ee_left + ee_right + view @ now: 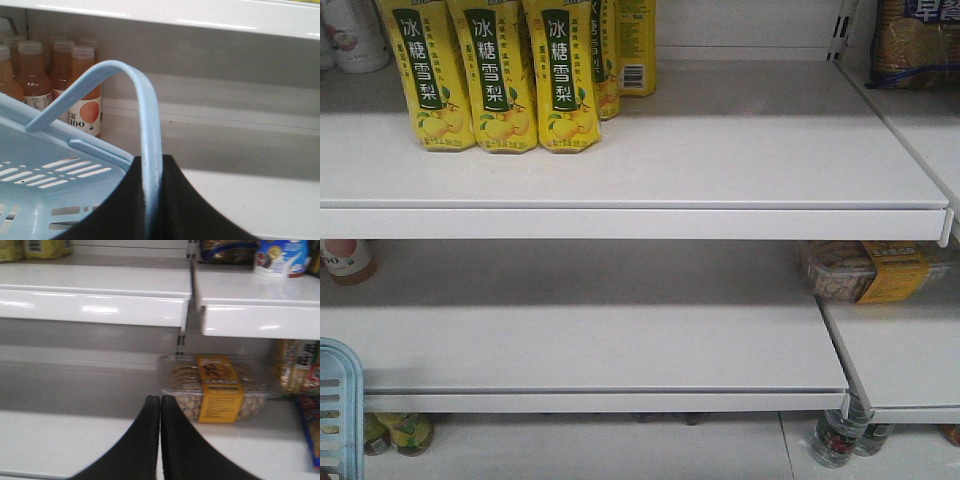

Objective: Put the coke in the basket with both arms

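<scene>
Left gripper [150, 200] clamped on the basket [55, 175] handle, orange juice bottles [82, 90] behind it, right gripper [160, 412] fingers pressed together, nut box [217, 387] just ahead, coke in no view.

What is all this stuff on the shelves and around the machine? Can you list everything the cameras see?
Yellow pear drink packs: at least four, yellow with green labels, upper shelf left.
Clear snack box: one, yellow label, middle shelf right.
Orange juice bottles: several, orange with pale caps, behind the basket.
Bottles on the bottom shelf: a few, only partly visible.
Blue and white tub: one, upper right shelf.
Packaged goods: several, far right, too blurred to name.
Basket: one, light blue, its handle held up.
Coke: none visible.
Left gripper: black, shut on the handle.
Right gripper: black, shut, empty.
</scene>
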